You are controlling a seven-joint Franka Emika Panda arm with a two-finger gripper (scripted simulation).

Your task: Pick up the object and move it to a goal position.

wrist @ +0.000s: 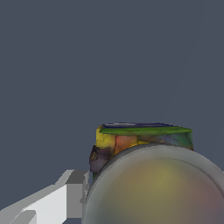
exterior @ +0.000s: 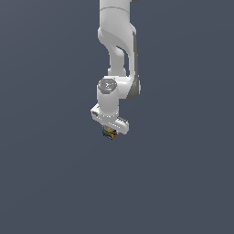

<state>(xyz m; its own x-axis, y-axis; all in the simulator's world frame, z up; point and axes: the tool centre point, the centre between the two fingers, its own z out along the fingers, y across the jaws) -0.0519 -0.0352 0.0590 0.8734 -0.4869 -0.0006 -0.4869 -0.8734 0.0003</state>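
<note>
White arm pointing down, pincer apparently pinching the multicoloured object, plain grey backdrop

The object is mostly tucked under the hand, too tiny to read. Up close, a blurry dome covers its lower half.
</note>
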